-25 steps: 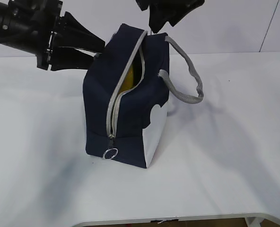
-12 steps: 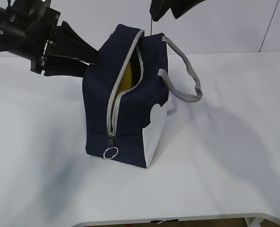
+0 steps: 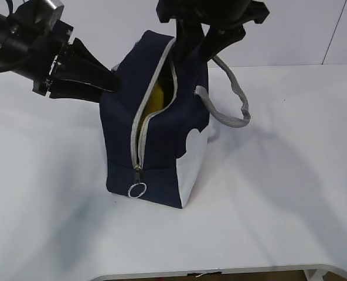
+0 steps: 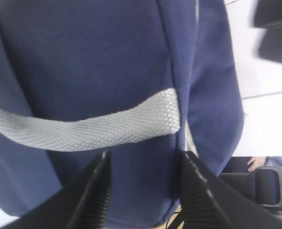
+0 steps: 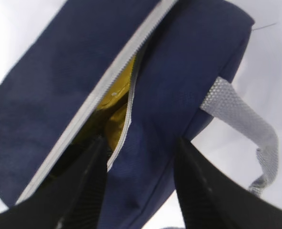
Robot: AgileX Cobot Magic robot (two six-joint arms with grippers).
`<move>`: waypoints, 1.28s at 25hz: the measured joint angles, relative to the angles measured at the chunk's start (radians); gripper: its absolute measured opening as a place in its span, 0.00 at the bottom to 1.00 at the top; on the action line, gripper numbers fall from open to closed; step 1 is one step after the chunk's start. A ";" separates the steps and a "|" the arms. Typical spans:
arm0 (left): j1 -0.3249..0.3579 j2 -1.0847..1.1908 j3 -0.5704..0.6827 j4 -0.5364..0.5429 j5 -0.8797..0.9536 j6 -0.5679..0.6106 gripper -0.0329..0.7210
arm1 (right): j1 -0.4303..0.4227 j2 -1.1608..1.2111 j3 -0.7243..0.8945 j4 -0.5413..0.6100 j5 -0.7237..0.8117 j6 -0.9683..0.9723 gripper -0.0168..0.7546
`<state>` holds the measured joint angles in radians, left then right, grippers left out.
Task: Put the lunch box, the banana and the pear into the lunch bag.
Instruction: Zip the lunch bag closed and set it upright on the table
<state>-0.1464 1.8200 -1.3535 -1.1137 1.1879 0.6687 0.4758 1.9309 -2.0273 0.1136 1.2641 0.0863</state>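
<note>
Two grippers: both were at the upper part of the lunch bag [image 3: 156, 126], one from each side.
Lunch bag: it stood on end on the white table [image 3: 279, 187], navy fabric with a white side panel facing the camera's right.
Zipper: the grey zipper [image 3: 139, 137] ran up the front; its slider sat low, with the metal ring pull [image 3: 137, 190] hanging below it, and the slit above gaped open.
Yellow contents: a yellow thing [image 3: 157, 96] showed through the gap; whether it was the banana or the pear could not be told.
Lunch box: not visible in any view.
Handles: one grey webbing handle [image 3: 232, 99] looped out to the right of the bag; the other [image 4: 84, 126] lay across the bag's left face.
Left gripper [image 4: 143, 191]: its jaws stood apart, just in front of the navy fabric below the handle strap; whether they pinched the cloth could not be told.
Right gripper [image 5: 138, 176]: its jaws stood apart beside the open slit, straddling the bag's right-hand wall, with the navy fabric between them.
Writing: no brand, label or lettering could be read on the bag.
</note>
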 joint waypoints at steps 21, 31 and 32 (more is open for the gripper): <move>0.000 0.000 0.000 0.003 0.003 0.000 0.41 | 0.000 0.004 0.002 -0.045 -0.005 0.037 0.53; 0.000 0.000 0.000 0.012 0.003 0.000 0.40 | 0.000 0.047 0.002 -0.079 -0.005 0.040 0.53; 0.000 0.000 0.000 0.020 0.003 0.000 0.39 | 0.000 0.051 0.002 -0.079 -0.005 0.040 0.52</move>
<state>-0.1464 1.8200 -1.3535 -1.0937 1.1909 0.6687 0.4758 1.9819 -2.0249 0.0348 1.2596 0.1266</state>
